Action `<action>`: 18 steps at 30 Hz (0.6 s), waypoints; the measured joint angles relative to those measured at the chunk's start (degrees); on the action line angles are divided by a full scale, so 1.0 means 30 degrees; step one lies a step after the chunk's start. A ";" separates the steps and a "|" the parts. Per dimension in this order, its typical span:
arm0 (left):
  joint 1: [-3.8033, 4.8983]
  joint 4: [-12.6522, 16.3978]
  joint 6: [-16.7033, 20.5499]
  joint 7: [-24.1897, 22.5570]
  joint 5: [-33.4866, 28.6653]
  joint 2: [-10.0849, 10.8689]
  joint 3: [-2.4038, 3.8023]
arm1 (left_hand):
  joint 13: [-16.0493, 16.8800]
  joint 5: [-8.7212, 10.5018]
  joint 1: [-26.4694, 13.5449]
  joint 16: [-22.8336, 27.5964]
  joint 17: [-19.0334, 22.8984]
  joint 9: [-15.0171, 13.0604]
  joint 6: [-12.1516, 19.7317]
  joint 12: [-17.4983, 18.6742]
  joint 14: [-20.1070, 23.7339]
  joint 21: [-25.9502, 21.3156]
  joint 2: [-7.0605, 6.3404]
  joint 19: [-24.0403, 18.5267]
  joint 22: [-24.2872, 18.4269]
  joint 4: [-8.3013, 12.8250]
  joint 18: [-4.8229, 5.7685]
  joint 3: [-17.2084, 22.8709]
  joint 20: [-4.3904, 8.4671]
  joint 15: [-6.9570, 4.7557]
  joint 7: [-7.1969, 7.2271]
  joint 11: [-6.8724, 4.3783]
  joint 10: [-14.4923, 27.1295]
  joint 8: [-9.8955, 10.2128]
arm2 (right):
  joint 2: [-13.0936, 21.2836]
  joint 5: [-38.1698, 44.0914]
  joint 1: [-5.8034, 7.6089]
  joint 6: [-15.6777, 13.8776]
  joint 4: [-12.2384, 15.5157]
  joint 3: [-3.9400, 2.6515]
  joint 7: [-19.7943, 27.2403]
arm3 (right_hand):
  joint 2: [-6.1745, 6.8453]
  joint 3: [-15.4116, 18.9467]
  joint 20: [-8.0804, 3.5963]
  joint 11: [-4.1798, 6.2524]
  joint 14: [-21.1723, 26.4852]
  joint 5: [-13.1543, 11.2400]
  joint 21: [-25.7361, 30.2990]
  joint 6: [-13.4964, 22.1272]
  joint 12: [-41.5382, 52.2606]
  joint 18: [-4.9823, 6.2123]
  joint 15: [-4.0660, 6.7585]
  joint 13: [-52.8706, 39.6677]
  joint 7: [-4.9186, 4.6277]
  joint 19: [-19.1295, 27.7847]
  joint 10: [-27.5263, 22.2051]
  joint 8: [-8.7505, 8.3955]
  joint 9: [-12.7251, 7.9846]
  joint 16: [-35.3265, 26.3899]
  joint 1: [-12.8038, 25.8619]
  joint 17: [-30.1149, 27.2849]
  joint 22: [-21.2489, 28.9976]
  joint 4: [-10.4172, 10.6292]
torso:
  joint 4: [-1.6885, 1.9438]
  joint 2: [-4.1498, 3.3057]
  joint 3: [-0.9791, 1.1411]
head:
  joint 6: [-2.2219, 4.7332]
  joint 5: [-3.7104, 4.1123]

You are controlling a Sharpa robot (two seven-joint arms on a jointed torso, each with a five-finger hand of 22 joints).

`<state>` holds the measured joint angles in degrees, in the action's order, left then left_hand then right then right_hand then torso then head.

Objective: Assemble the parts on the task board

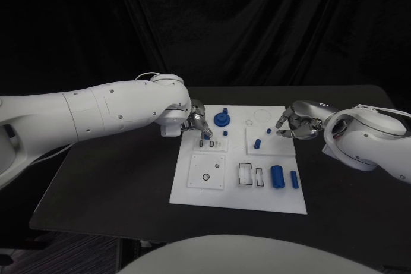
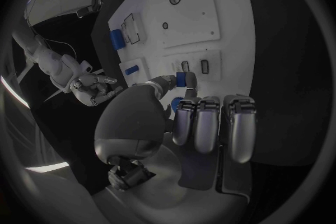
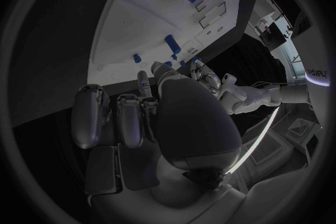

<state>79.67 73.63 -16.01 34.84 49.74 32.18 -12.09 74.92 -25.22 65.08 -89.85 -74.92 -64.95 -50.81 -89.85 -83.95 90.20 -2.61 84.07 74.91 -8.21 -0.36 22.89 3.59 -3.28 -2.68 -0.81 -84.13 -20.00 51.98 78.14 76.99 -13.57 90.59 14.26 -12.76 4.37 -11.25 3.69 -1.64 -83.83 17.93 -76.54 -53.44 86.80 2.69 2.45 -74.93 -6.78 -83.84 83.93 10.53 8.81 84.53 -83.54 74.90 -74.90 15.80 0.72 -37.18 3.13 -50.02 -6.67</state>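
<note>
Two hands hovered at the task board (image 1: 193, 191); left hand (image 1: 195, 122) pinched a small blue part (image 2: 185, 79) over the slotted plate (image 1: 212, 144), insertion apparently in hand; next move called for alignment with a slot; right hand (image 1: 296, 124) held its fingers curled, apparently empty, beside the far right edge.

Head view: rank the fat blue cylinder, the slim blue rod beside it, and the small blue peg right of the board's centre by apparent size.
1. Fat blue cylinder, clearly largest.
2. Slim blue rod, shorter and much thinner.
3. Small blue peg, smallest; it lies farther from the camera, so this is less sure.
</note>
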 measured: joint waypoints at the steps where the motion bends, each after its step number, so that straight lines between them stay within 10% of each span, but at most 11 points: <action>1: 0.0008 -0.0099 -0.0187 0.0110 -0.0029 -0.0105 0.0000 | 0.0000 0.0000 0.0028 0.0000 0.0001 0.0008 0.0000 0.0000 0.0000 0.0000 0.0028 0.0000 0.0000 0.0024 0.0000 0.0024 0.0000 0.0000 -0.0003 0.0000 0.0000 0.0014 | -0.0006 -0.0001 0.0000 0.0000 -0.0001 0.0000 0.0000 | 0.0000 0.0000 0.0000 0.0000 0.0001 0.0000 0.0000 0.0000 0.0000 0.0001 0.0000 0.0000 0.0000 0.0000 0.0000 0.0000 0.0000 0.0000 0.0000 0.0000 0.0000 0.0000 | 0.0000 0.0000 0.0002 | 0.0002 0.0000; 18: 0.0030 -0.1631 -0.2133 0.1278 -0.0255 -0.1720 -0.0004 | 0.0000 0.0049 0.0210 0.0000 0.0000 0.0146 0.0015 0.0000 0.0000 0.0000 0.0213 0.0000 0.0000 0.0053 0.0000 0.0155 -0.0001 0.0001 -0.0069 0.0000 0.0000 0.0219 | -0.0156 -0.0051 0.0000 0.0007 -0.0037 0.0000 0.0000 | 0.0000 0.0001 0.0000 0.0000 0.0000 0.0078 0.0000 0.0000 0.0000 0.0000 0.0000 0.0004 0.0000 0.0000 0.0000 0.0000 0.0001 -0.0075 0.0000 0.0000 0.0000 0.0000 | -0.0044 0.0007 0.0016 | 0.0002 -0.0183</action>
<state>79.76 68.74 -22.41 38.67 48.98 27.02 -12.10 74.92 -25.07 65.71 -89.85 -74.92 -64.51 -50.77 -89.85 -83.95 90.20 -1.98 84.07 74.91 -8.05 -0.36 23.36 3.58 -3.27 -2.89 -0.81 -84.13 -19.35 51.51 77.99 76.99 -13.55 90.48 14.26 -12.77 4.37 -11.24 3.69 -1.64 -83.83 18.17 -76.54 -53.44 86.80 2.69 2.45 -74.92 -6.78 -83.84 83.93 10.53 8.82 84.31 -83.54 74.90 -74.90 15.80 0.59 -37.16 3.18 -50.01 -7.22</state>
